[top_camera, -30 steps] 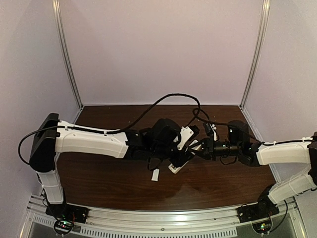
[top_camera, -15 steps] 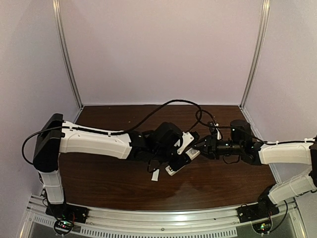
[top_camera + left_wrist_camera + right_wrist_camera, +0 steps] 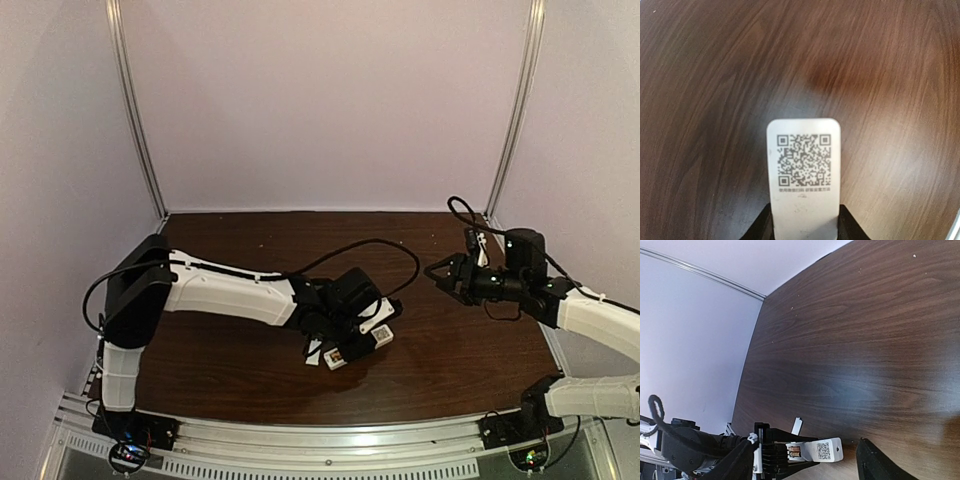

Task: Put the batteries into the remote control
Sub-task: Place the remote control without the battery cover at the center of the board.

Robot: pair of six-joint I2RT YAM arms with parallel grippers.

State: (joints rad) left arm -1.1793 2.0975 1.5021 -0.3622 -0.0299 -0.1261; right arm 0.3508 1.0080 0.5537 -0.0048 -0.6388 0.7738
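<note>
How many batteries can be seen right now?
1: an orange battery sits in the open compartment of the remote control. A second may be hidden beside it or elsewhere.

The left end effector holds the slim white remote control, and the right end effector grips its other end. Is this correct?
Not fully. The left end effector does hold the slim white remote control, but the right end effector grips nothing: it is open and apart from the remote, as the top external view shows.
</note>
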